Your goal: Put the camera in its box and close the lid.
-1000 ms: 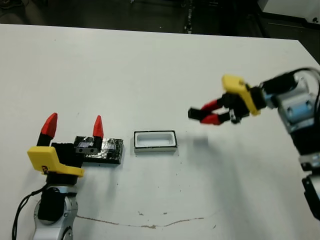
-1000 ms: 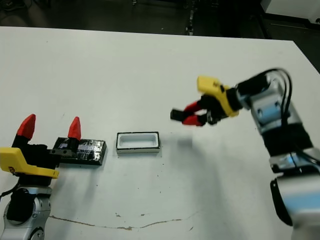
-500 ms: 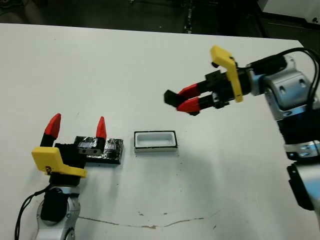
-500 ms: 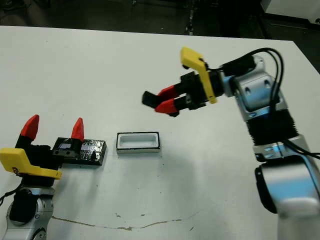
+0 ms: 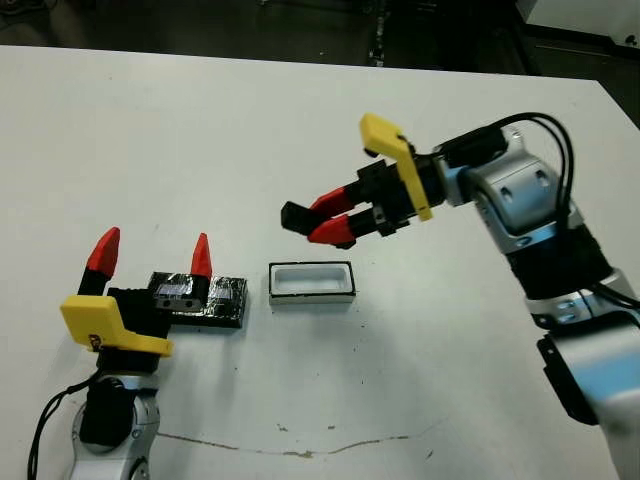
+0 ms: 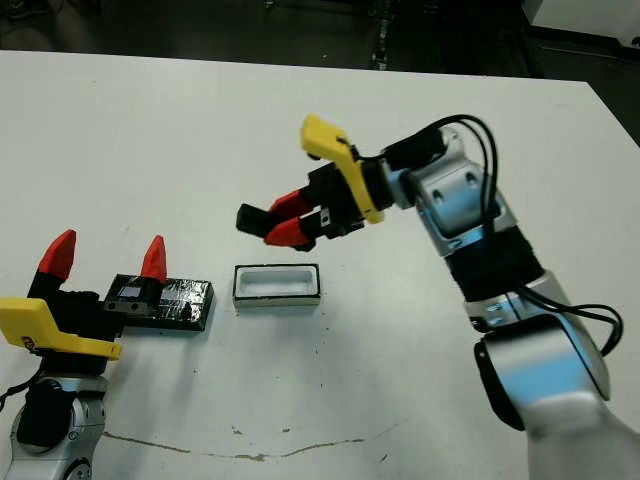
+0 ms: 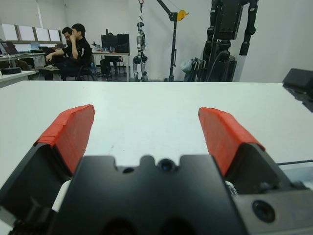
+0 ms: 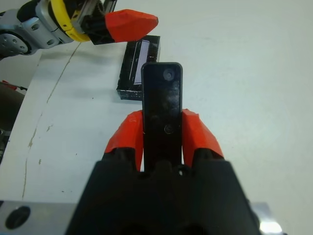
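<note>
Fingers [image 8: 193, 128] of the right gripper [image 5: 328, 218] clamp the camera [image 8: 162, 105] by its long edges, mid-frame, above the box [image 5: 311, 282]. It looks rigid, light and slick, so a mid-length pinch suits. Lower left, the left gripper [image 5: 150, 255] is spread over the lid [image 5: 222, 296] on the desk [image 5: 200, 130].

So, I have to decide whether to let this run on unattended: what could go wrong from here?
The right gripper grips the camera by its lower part only, so it might tilt or slip on release. The box is barely longer than the camera, so a slightly skewed descent could catch the rim. The open left gripper sits at the lid, beside the box, and could nudge it.
</note>
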You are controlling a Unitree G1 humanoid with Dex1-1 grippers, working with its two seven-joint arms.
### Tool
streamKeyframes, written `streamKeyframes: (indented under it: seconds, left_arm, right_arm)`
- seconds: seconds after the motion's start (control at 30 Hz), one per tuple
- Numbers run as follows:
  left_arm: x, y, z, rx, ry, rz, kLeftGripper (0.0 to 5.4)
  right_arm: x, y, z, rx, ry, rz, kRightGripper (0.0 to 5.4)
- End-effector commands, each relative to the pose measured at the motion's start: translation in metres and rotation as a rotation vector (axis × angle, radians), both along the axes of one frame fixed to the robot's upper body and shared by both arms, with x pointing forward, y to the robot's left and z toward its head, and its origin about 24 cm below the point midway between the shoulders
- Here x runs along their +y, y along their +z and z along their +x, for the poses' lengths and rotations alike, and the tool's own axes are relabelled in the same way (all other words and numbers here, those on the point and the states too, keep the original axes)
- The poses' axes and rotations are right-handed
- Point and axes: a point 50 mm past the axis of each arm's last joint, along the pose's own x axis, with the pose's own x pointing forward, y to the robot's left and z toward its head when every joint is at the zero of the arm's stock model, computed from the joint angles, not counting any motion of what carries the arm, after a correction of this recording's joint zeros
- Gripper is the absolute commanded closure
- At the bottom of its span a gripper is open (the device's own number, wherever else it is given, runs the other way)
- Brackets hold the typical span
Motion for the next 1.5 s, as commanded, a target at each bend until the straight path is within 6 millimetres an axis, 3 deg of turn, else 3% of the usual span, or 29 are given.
streamKeyframes:
  seconds: [0.03, 0.47, 1.5]
  left_arm:
    - [0.001, -0.002, -0.002, 0.018, 0.01, 0.001, 0.0]
    - [0.001, -0.002, -0.001, 0.012, 0.02, 0.0, 0.0]
    - [0.001, -0.003, -0.002, 0.013, 0.017, -0.001, 0.0]
  right_arm:
    - [0.002, -0.01, 0.0, 0.008, -0.004, 0.0, 3.74]
    - [0.01, -0.03, -0.006, 0.0, -0.009, -0.035, 3.74]
    - [0.006, -0.05, -0.012, -0.016, -0.03, -0.104, 3.74]
